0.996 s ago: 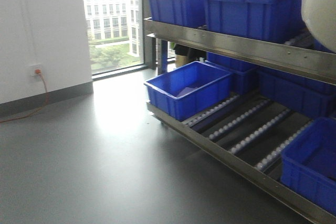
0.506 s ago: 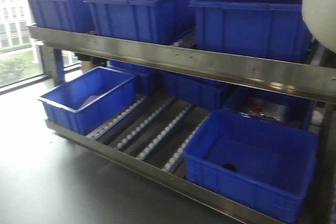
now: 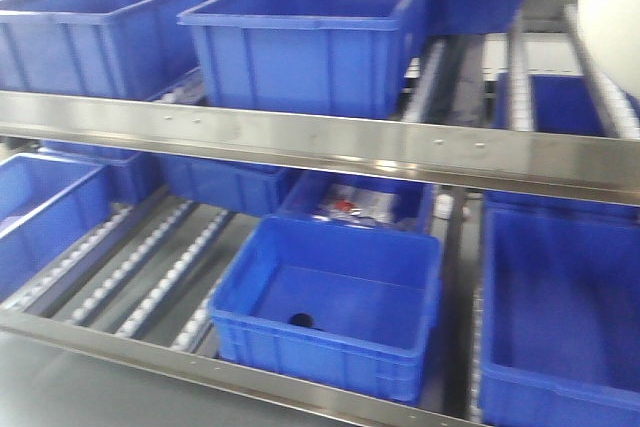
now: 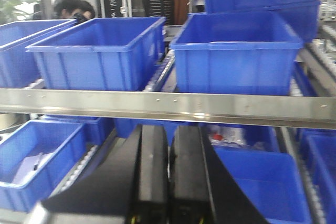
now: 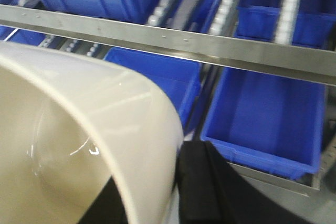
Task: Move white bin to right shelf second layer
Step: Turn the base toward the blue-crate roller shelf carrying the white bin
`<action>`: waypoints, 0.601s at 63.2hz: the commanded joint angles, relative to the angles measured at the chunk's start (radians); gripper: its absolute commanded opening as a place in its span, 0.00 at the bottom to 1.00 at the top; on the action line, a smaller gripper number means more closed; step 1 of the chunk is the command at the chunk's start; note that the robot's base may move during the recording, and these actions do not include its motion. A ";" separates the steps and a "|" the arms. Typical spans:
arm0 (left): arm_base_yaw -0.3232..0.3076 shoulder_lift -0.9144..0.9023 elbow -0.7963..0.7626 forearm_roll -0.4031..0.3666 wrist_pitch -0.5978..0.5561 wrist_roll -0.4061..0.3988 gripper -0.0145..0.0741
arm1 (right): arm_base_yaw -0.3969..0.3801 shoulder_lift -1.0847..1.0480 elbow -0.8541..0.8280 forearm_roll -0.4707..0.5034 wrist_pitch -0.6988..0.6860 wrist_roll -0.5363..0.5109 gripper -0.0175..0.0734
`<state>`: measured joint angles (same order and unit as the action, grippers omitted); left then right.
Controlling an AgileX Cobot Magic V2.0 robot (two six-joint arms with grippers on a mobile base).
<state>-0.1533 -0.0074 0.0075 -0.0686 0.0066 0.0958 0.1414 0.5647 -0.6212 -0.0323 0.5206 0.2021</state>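
Note:
The cream-white glossy bin (image 5: 79,129) fills the lower left of the right wrist view, and its rounded side shows at the front view's top right (image 3: 610,17). My right gripper (image 5: 168,195) is shut on the bin's wall, one black finger inside and one finger (image 5: 202,182) outside. The rack level with the screwed steel front rail (image 3: 330,142) carries white roller tracks (image 3: 520,87) sloping toward the rail; the bin hangs level with it, at its right. The same rail (image 5: 173,40) shows in the right wrist view. My left gripper (image 4: 169,129) is shut and empty, in front of the rail (image 4: 168,106).
Blue crates (image 3: 310,37) stand on the railed level, and more blue crates (image 3: 330,297) sit on the roller level below. One lower crate holds packets (image 3: 350,205). A person's head (image 4: 68,6) shows behind the rack at the left.
The view has swung right, from the wall, window and rack end to the rack seen head on and closer. The white bin keeps its place at the top right.

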 commanded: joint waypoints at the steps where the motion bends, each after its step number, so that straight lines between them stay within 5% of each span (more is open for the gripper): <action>1: -0.001 -0.013 0.033 -0.005 -0.087 -0.007 0.26 | -0.006 0.000 -0.030 -0.003 -0.105 -0.002 0.25; 38: 0.000 -0.013 0.033 -0.005 -0.087 -0.007 0.26 | -0.006 0.000 -0.030 -0.003 -0.105 -0.002 0.25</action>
<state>-0.1533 -0.0074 0.0075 -0.0686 0.0066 0.0958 0.1414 0.5647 -0.6212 -0.0323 0.5206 0.2021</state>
